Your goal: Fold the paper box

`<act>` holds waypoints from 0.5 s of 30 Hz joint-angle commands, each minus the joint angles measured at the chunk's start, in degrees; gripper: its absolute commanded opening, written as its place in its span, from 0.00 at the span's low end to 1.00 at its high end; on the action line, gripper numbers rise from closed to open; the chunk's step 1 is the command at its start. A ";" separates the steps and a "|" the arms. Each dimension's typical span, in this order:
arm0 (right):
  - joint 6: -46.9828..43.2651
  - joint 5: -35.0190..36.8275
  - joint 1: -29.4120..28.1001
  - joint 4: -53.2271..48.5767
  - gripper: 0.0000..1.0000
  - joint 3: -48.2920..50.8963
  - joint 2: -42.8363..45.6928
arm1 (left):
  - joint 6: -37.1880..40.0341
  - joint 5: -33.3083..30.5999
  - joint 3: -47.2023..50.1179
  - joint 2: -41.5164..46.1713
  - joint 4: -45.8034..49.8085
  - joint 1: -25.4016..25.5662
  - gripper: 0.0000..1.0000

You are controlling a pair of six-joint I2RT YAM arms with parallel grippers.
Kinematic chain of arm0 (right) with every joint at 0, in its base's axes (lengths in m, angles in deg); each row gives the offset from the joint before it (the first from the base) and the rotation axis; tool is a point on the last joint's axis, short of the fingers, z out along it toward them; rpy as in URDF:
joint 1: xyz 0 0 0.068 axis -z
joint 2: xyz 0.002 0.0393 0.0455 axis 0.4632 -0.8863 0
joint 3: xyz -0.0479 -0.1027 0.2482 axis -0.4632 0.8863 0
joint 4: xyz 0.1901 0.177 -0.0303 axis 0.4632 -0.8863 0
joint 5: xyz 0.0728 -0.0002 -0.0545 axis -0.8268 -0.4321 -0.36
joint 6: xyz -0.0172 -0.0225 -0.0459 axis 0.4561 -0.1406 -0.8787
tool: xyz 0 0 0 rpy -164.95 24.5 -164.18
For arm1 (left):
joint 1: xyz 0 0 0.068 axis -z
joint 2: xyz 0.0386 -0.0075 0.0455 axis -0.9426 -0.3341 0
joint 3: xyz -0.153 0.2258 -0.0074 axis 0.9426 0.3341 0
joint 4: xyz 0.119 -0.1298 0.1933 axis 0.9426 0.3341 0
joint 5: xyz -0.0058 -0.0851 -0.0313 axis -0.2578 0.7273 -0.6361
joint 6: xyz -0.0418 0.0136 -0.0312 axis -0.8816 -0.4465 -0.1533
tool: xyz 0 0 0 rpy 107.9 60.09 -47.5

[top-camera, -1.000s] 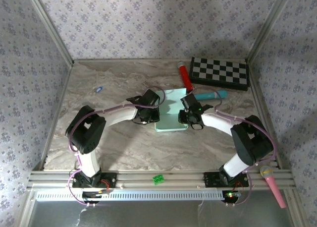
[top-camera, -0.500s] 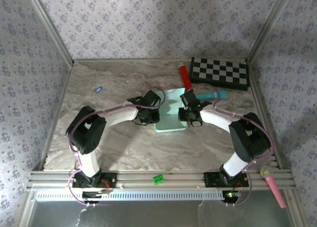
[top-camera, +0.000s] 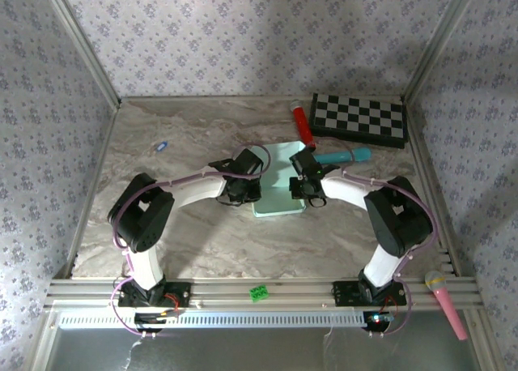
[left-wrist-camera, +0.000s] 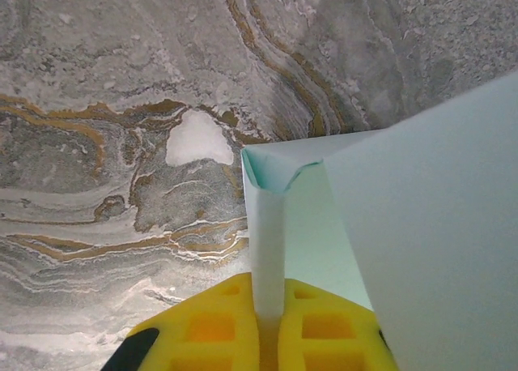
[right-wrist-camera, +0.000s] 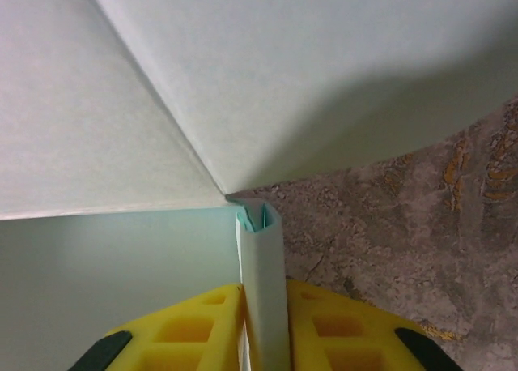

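The pale mint-green paper box (top-camera: 279, 189) lies mid-table between both arms, its side walls folded up. My left gripper (top-camera: 247, 185) is at the box's left edge, its yellow fingers (left-wrist-camera: 210, 326) shut on the left wall (left-wrist-camera: 267, 249). My right gripper (top-camera: 303, 186) is at the box's right edge, with yellow fingers (right-wrist-camera: 340, 330) pressed against both sides of the doubled-over right wall (right-wrist-camera: 263, 282). A large flap (right-wrist-camera: 283, 63) rises beyond the right wall, and another flap (left-wrist-camera: 437, 249) leans over the box floor in the left wrist view.
A checkerboard (top-camera: 358, 118) lies at the back right. A red cylinder (top-camera: 302, 123) rests just behind the box, and a teal-blue toy microphone (top-camera: 344, 155) just right of the box. A small blue item (top-camera: 161, 146) sits at the left. A pink microphone (top-camera: 446, 300) lies on the front rail.
My right gripper has moved left and slightly back along the box's right edge and closed onto the right wall. The left gripper has kept its hold on the left wall.
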 commanded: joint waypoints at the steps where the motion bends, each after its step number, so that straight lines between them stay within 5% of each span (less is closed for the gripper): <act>1: -1.36 4.01 -0.64 -3.27 0.17 -2.06 -1.98 | 1.35 1.29 1.17 0.65 1.81 1.10 0.05; 15: -2.87 20.15 -5.49 -16.47 0.11 -9.48 -8.49 | 0.72 0.41 1.34 0.57 2.05 1.15 0.04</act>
